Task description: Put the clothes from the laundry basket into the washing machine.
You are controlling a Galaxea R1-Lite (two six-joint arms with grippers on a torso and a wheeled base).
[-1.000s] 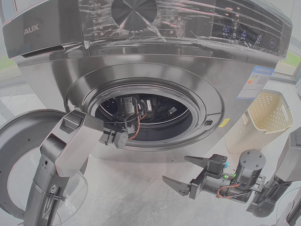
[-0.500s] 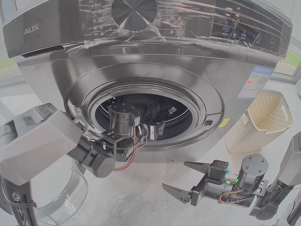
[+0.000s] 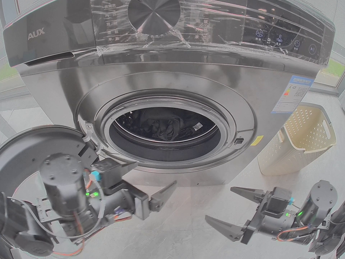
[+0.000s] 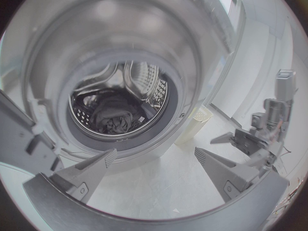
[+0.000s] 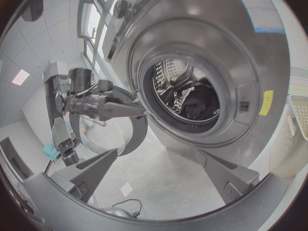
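Backing out of the washing machine, left gripper shows fingers apart, dark clothes apparently left inside.

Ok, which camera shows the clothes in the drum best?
Left wrist view: it looks straight into the drum, so the dark clothes show as a whole heap. The head view has the clothes partly behind the opening's rim; the right wrist view shows them at a slant.

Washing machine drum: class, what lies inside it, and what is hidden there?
A heap of dark clothes lies on the floor of the perforated steel drum. Anything beneath the heap is covered, and the grey door seal hides the drum's near bottom.
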